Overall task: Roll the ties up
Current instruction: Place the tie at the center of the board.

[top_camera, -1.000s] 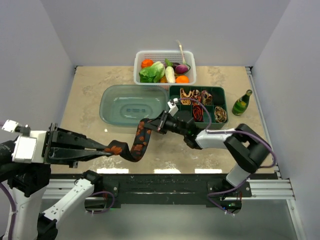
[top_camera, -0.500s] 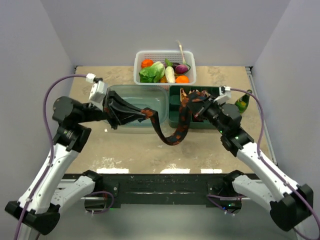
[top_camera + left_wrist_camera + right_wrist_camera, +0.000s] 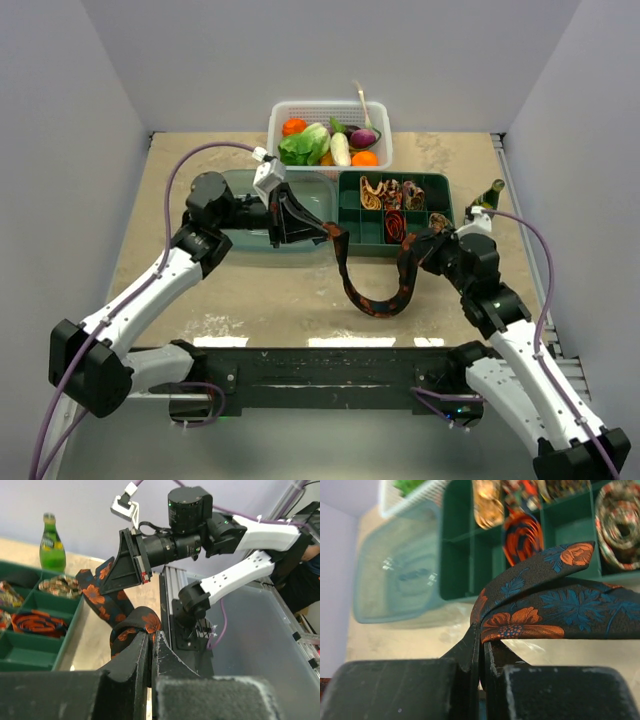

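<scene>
The tie has sagged lower; left pincer and right pincer each clamp one end.

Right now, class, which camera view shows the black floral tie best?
The top external view: the whole tie sags in a U, both ends held. Each wrist view shows only part of it, pinched in its own jaws.

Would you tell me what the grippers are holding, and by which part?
One black floral tie: left gripper pinches it near one end, right gripper near the other.
</scene>
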